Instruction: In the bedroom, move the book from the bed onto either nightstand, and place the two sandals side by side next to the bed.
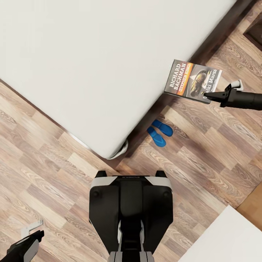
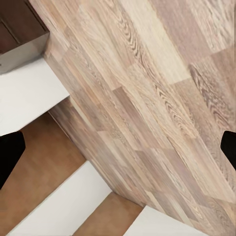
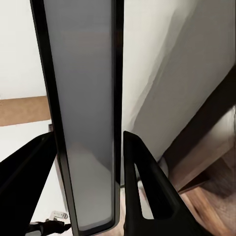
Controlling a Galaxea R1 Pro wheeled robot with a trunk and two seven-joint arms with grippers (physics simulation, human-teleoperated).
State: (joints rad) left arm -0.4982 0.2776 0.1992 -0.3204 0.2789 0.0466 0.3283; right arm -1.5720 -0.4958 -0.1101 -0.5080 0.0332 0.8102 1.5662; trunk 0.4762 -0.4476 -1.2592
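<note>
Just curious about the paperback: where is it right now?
In the head view the book hangs in the right gripper, at the bed's right edge, above the floor beyond the blue sandals.

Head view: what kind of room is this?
Most likely a bedroom. A large bed with a plain light mattress and dark wooden frame takes up much of the view, a pair of blue sandals lies on the wood-plank floor beside it, and the right tool holds a book.
</note>
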